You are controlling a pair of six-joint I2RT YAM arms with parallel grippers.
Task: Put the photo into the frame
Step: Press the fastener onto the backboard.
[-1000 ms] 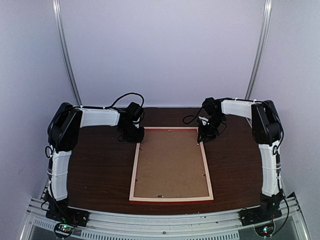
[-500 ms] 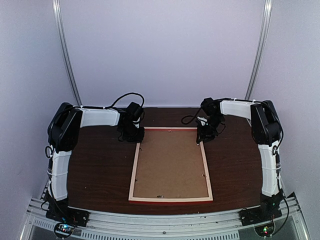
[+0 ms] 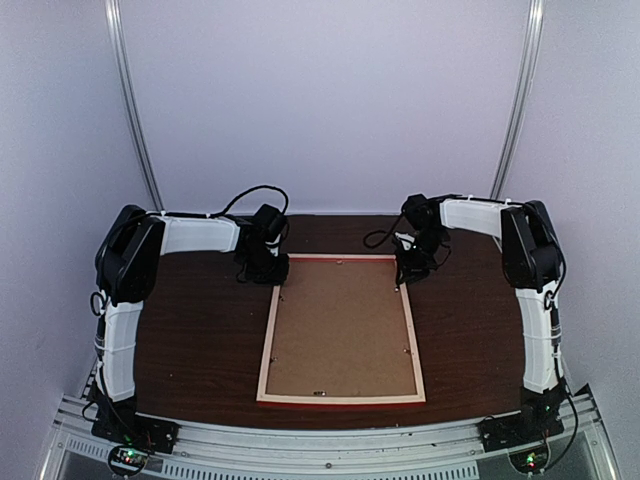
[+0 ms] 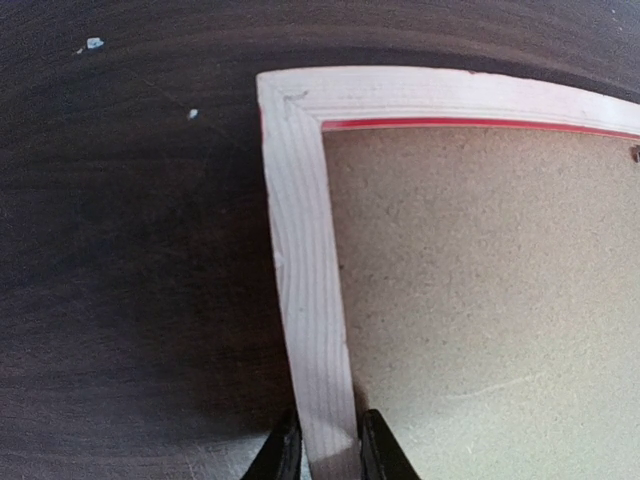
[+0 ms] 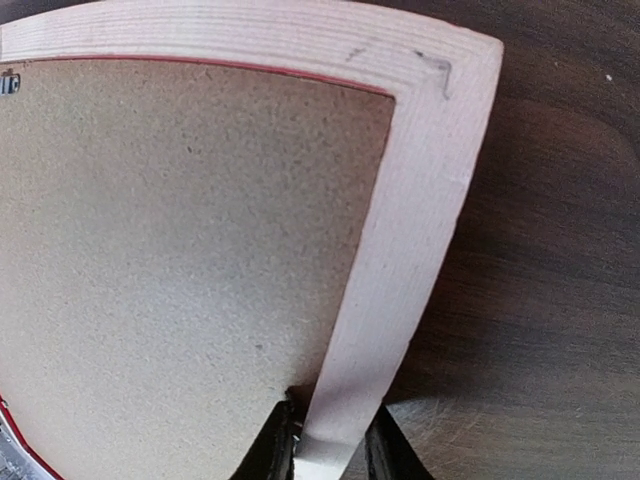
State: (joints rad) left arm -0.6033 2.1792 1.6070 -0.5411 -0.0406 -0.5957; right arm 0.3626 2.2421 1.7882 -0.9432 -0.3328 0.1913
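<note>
The left arm is extended over the left part of the dark wooden table, with its forearm turned inward towards the far left corner of the frame. The left pincer is closed narrowly on the frame's left strip, just short of that corner. One dark finger is pressed to the outer edge and the other to the inner edge.

The frame is laid flat on the middle of the table, back side up, its long sides running away from the arm bases. The pale bare wood of its strips is turned upward. Red is seen only as a thin line along the inner lip and along the outer edge of the near strip. The opening is filled by a plain brown backing board, which sits level inside the strips.

At the far right corner, the right strip is gripped by the right pincer, a finger being set against each side of the wood and the gap kept narrow. The right arm is extended from the right side of the table, its forearm bent inward towards that corner.
</note>
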